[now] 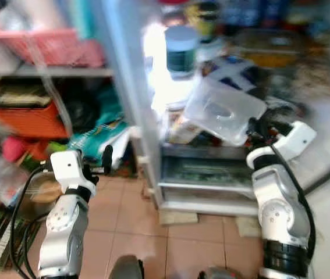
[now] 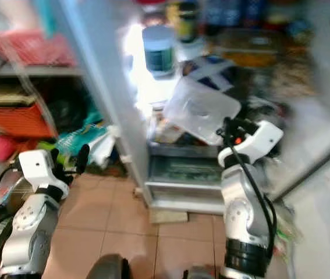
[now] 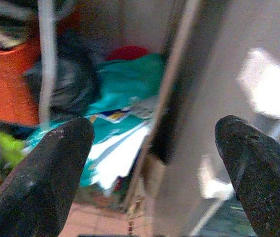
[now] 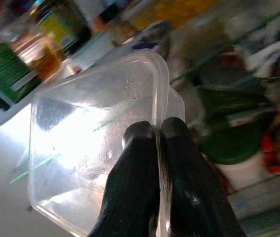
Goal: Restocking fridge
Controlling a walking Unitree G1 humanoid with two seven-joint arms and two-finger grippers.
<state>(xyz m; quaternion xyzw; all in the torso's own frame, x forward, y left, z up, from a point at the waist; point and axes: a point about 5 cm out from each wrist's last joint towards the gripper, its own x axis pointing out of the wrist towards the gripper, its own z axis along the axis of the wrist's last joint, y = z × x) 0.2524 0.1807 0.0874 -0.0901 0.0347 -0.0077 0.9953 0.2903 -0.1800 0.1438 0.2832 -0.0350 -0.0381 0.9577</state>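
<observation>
Clear plastic container [image 1: 223, 110], pinched by its rim in the right gripper [image 4: 158, 143], hangs tilted before the open fridge [image 1: 211, 168] shelves for stocking; left gripper [image 3: 152, 148] idles open beside the fridge.

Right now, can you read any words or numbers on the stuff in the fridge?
No, none can be read.
Green-labelled tub: label too blurred.
Yellow-labelled jar: print too blurred.
Clear plastic container, pinched at its rim by the right gripper: a small embossed mark, too faint to read.
Packets on the fridge shelf: blurred.
</observation>
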